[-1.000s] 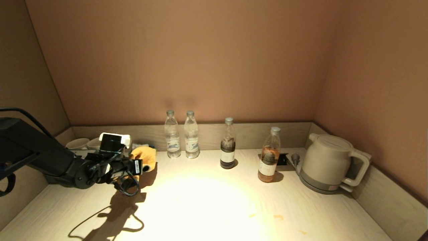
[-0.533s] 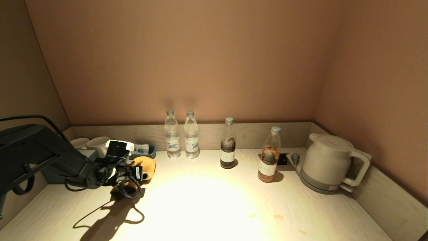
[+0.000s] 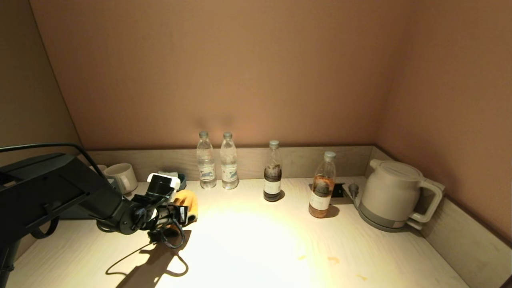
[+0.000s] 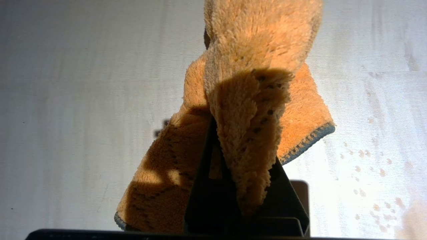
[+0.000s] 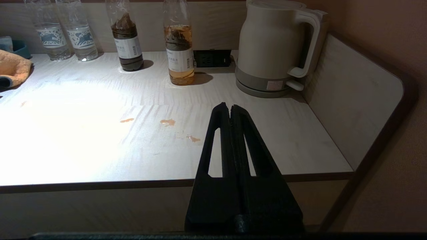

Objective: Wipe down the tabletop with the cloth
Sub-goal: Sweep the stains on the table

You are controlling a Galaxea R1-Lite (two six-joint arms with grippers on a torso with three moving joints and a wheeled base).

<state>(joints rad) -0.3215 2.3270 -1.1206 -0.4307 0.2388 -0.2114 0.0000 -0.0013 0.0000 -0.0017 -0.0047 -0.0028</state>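
The orange-yellow cloth with dark grey edging is bunched in my left gripper at the back left of the pale wood-grain tabletop. In the left wrist view the gripper is shut on a fold of the cloth, which drapes over the fingers just above the tabletop. Small orange stains lie at the front right. My right gripper is shut and empty, held off the table's front edge. From there the cloth appears to rest on the tabletop, with the stains nearer.
Two clear water bottles, a dark-drink bottle and an orange-drink bottle stand along the back. A cream kettle and a socket are at the back right. Mugs and a teal tray are at the back left.
My left arm has moved rightward and toward the front with the cloth, uncovering the mugs and the tray behind it. The cloth now sits lower, close to the tabletop.
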